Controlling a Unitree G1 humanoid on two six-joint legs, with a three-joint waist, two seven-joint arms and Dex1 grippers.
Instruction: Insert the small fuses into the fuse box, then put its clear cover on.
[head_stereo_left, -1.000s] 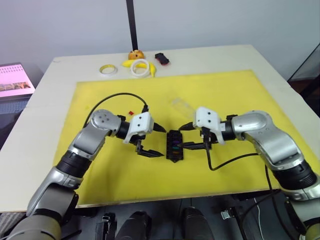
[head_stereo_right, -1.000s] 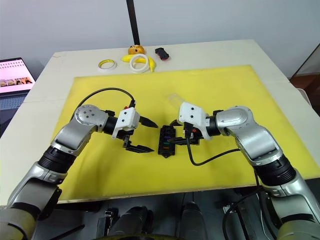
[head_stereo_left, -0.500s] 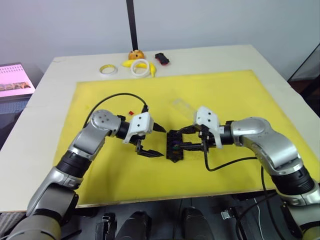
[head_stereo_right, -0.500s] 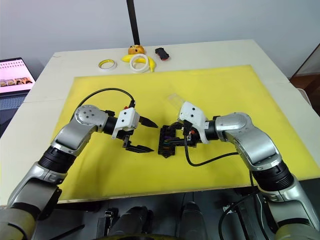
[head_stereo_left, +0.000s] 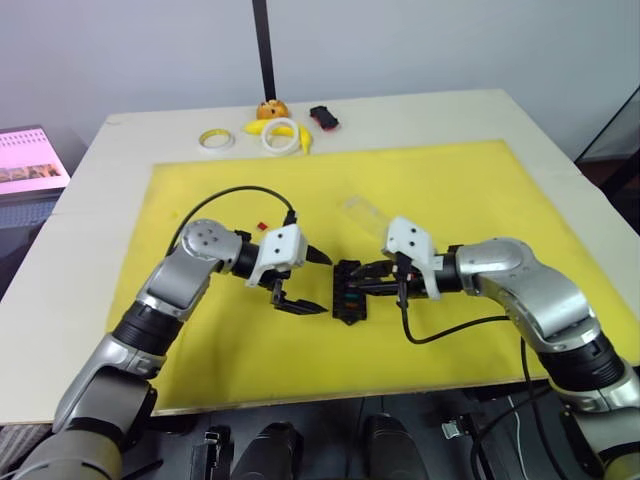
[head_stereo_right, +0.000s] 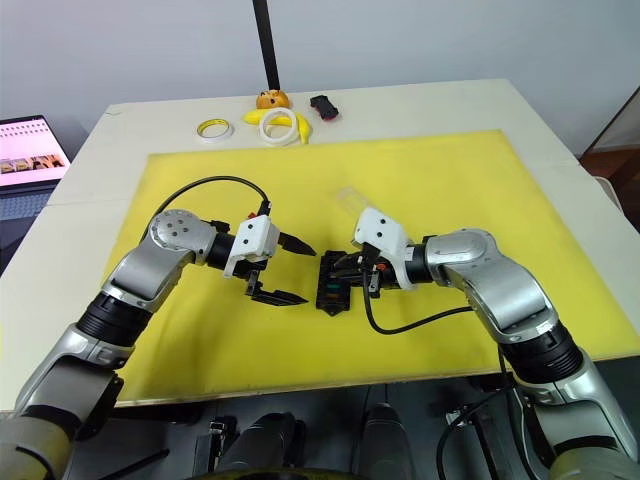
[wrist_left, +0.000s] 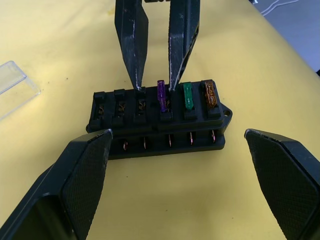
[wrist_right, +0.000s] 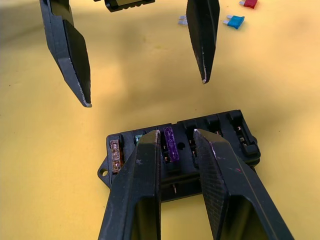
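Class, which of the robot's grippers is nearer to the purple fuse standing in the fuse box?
The right gripper: its fingers straddle the purple fuse in the fuse box. The left gripper hangs open beside the box, clear of it.

txt: none legible | fuses (wrist_left: 186, 96) in fuse box (wrist_left: 159, 122): no readable ratings/marks | laptop screen (head_stereo_right: 28, 150) beside surface (head_stereo_right: 560, 140): pink page, lines too small to read | no labels/brands/nos. made out elsewhere
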